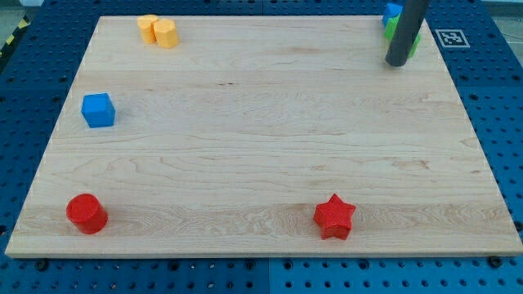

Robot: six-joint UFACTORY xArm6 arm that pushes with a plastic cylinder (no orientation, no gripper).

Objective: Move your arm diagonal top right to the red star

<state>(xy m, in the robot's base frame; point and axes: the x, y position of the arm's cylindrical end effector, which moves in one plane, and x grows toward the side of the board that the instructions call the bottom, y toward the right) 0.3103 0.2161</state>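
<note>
Red star (334,216) near bottom (my tip (398,62) far up-right)

The red star (334,216) is a small, chunky block with five blunt points, solid red all over. It lies flat on the bench (261,147), its star face up, close to the bottom edge and somewhat toward the bottom right corner from that edge's middle. It stands alone on the bare wood, with nothing touching it.
</note>
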